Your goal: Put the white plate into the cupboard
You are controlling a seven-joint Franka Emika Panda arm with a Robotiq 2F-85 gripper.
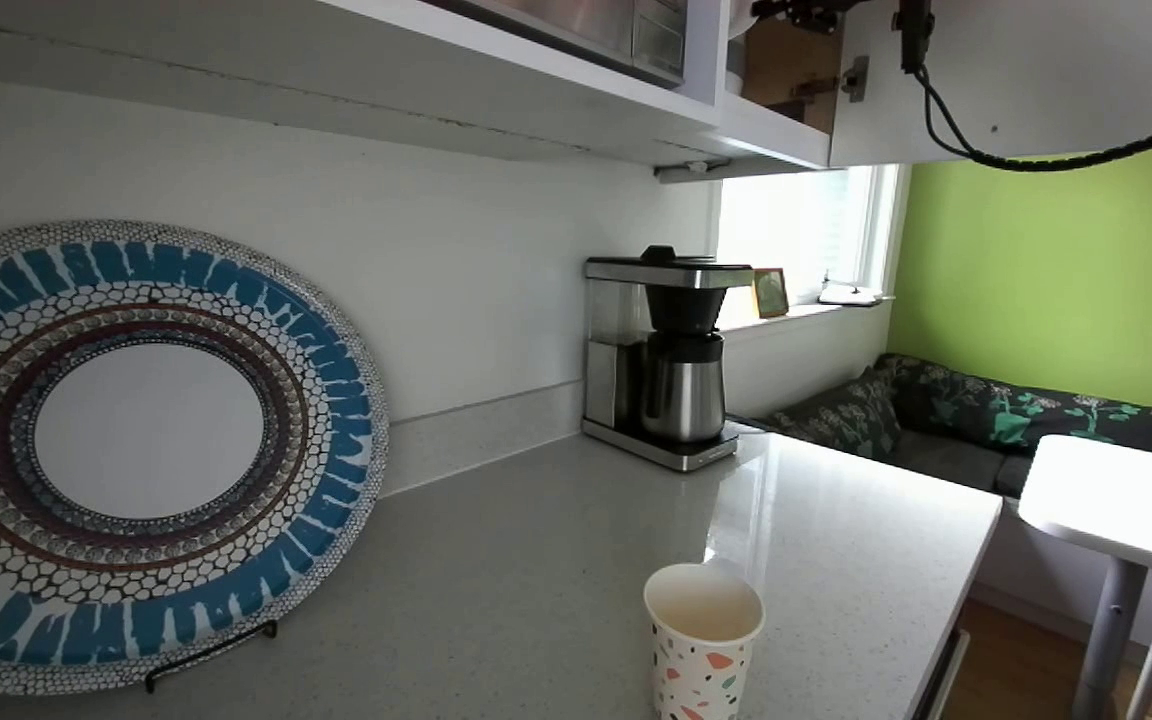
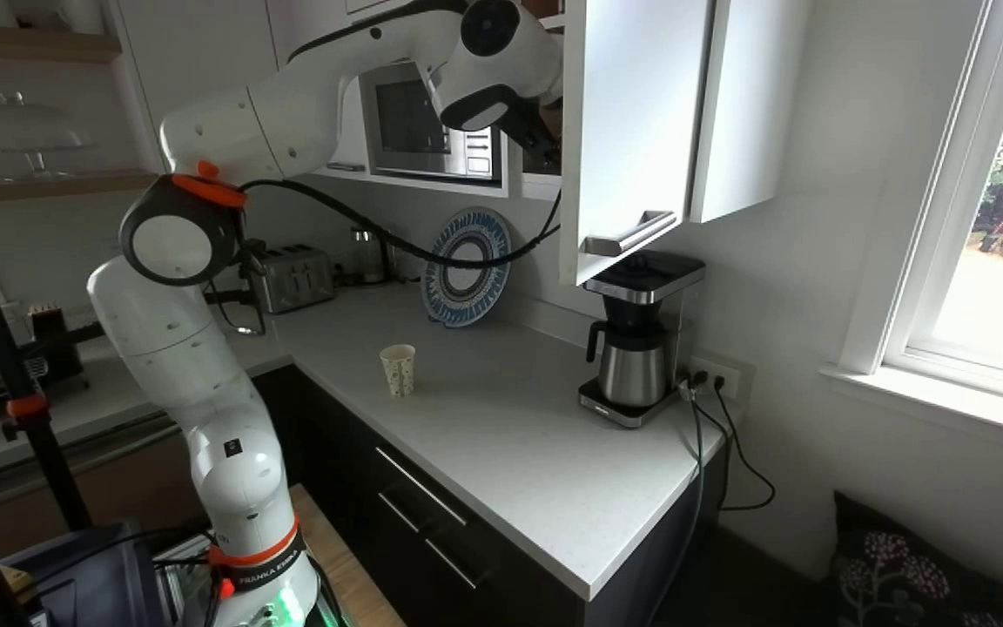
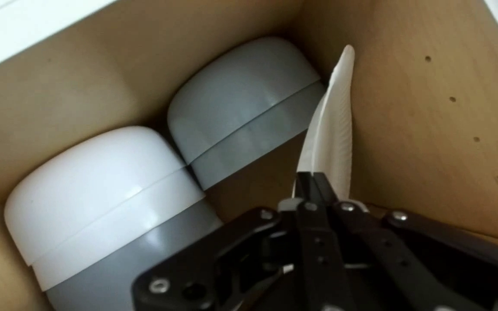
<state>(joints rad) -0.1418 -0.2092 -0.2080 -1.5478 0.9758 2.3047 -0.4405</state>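
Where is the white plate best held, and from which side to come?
Probably pinch the near rim of the white plate, where the gripper now meets it, coming through the open front of the cupboard. In the wrist view the plate shows thin and nearly edge-on, between dishes and a wooden wall.

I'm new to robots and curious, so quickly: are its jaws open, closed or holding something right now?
Jaws: closed, holding the white plate by its edge.

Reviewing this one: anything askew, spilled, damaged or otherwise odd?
Only the white plate: in the wrist view it looks steeply tilted inside the cupboard, held by the end effector, rather than lying flat; likely mid-placement. No spill or damage shows.
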